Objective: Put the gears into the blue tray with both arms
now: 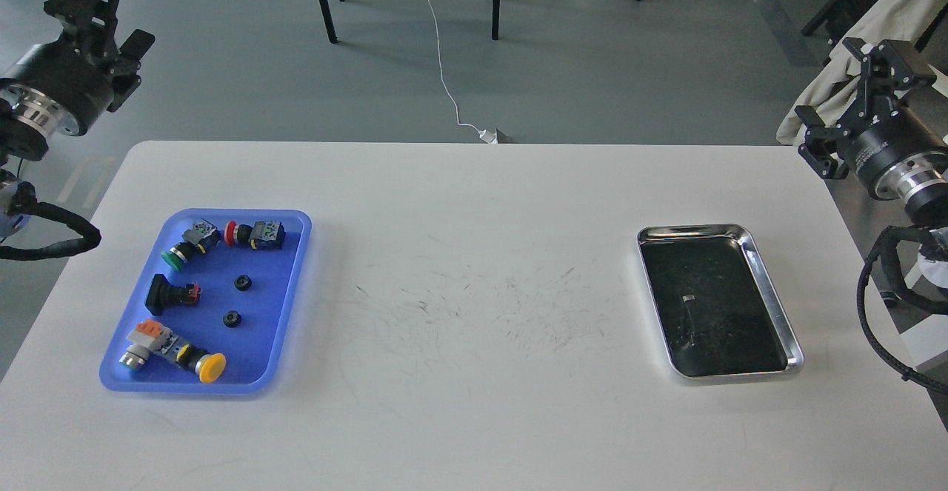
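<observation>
White bench (474, 269) carries the blue tray (292, 269) at nine o'clock, two gears (242, 282) already inside among switches (255, 235); steel tray (770, 291) looks empty. Left tool (92, 2) and right tool (885, 69) hold nothing, opening unclear. Placing seems finished; next, confirm no gear remains

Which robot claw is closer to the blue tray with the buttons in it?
The left gripper. It hangs off the table's far left corner, up behind the blue tray. The right gripper is way across the table, past the steel tray.
</observation>
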